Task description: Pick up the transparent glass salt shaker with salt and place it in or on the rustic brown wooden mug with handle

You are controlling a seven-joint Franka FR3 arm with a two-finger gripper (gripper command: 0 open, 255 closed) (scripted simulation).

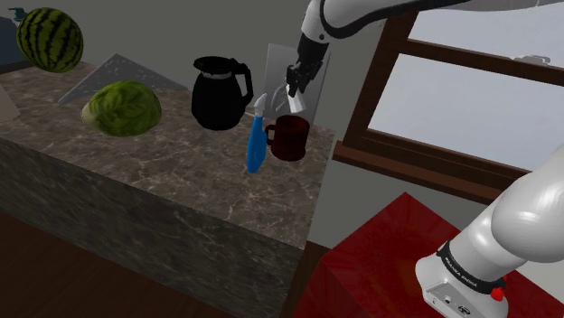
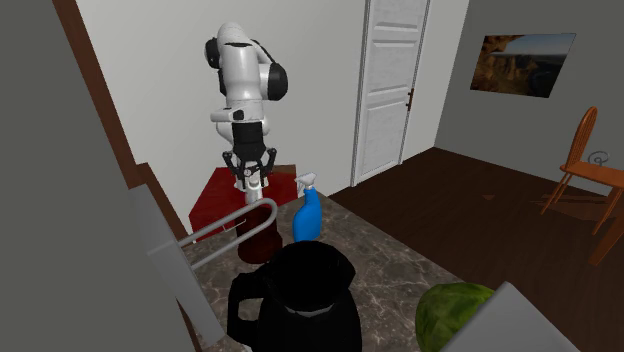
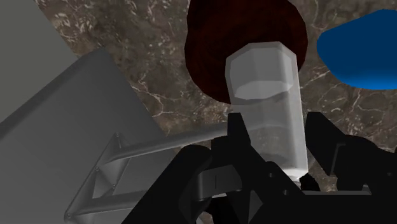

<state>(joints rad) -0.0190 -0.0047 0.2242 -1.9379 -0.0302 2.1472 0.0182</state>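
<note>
One step remains, I judge: the drop. Jaws are clamped on the salt shaker point(image 3: 270, 102), which hangs just above the dark brown mug point(image 3: 210, 51) near the table's window-side corner. Next I'd centre it over the rim, lower, then release.

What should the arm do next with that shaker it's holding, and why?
Probably lower it a little. The end effector clasps the salt shaker just above the dark reddish-brown mug, roughly over its opening, and the shaker is not yet inside, so releasing now might tip it.
</note>
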